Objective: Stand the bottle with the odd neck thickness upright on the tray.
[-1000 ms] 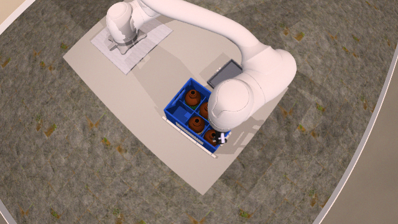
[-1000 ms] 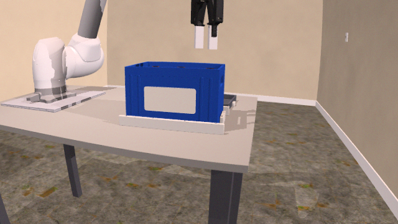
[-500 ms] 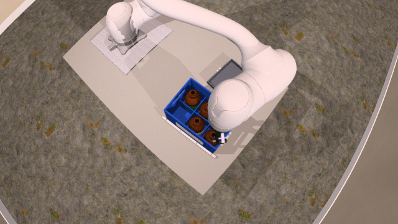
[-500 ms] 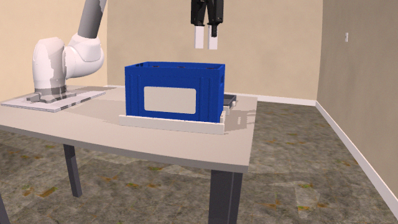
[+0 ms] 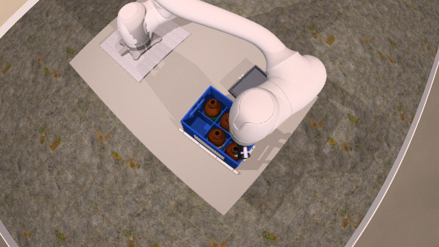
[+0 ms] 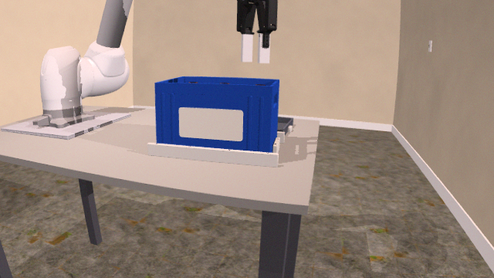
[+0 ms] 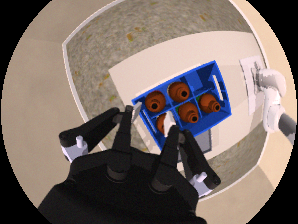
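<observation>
1. Hovering high over one end of the crate [image 5: 188, 130] [image 6: 167, 116] [image 7: 224, 118], with the gripper [image 5: 243, 152] [image 6: 255, 62] [image 7: 153, 112] pointing down, parted partway, and gripping nothing.
2. Below the fingers, probably nearly straight down: the corner bottle [image 5: 232, 151] [image 7: 155, 101], standing neck up in its cell. Likely called for next: centring on that upright axis, then lowering to gauge the neck; too little centring could mean a pad striking the mouth.
3. From the fingers to the tray [image 5: 250, 82] [image 6: 285, 124] [image 7: 201, 142]: across the crate's back row, lower down.
4. Visible only from the wrist: the back-row bottle [image 7: 162, 123], partly behind one pad. Clear only from outside: plenty of air between fingertips and rim.
5. Impossible to tell from here: which neck differs.
</observation>
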{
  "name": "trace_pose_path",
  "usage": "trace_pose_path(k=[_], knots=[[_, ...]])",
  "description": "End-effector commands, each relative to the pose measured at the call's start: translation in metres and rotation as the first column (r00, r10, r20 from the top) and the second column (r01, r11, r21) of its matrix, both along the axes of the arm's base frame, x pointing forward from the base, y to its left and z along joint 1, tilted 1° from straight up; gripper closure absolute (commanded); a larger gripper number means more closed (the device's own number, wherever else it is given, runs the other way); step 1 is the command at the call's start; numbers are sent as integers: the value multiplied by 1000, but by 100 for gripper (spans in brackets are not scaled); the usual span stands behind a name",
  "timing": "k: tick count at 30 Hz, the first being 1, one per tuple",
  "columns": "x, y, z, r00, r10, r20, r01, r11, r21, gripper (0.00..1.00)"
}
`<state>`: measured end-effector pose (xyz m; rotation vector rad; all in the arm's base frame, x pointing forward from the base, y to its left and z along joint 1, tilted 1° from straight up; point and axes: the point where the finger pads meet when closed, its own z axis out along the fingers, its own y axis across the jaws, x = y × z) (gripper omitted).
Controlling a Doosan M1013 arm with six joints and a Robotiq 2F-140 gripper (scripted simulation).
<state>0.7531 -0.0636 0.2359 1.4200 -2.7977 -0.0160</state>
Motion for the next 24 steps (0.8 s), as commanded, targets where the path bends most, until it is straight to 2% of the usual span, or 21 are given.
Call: trace_pose_path(k=[1, 24], knots=[[0, 0, -1, 1000, 0, 0, 0, 1000, 0, 62], [0, 0, -28, 1000, 0, 0, 0, 1000, 0, 62]])
